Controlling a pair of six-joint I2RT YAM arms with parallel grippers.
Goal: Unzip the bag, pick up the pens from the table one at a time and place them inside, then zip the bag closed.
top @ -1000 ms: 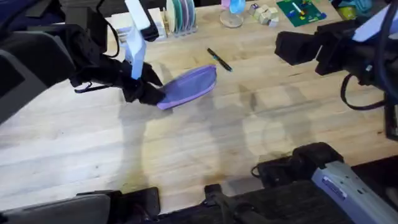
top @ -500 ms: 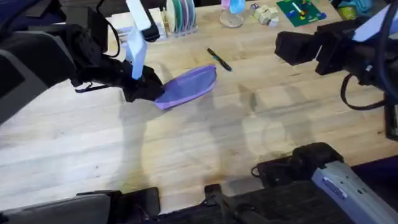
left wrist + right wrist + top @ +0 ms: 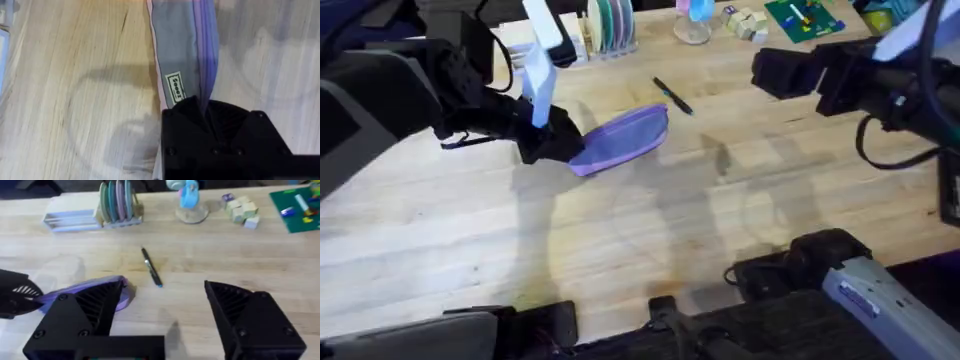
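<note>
Lavender bag [image 3: 623, 138] — apparently clamped by left gripper [image 3: 558, 147]; pen [image 3: 672, 97] beside.

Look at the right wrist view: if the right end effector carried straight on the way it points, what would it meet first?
Probably the pen, lying on the table ahead of the open right end effector. The bag sits off to one side. Depth is uncertain.

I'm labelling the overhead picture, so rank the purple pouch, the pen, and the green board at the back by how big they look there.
1. The bag, largest.
2. The green board, though it lies farther back, so its true size is unsure.
3. The pen, thinnest and smallest.
</note>
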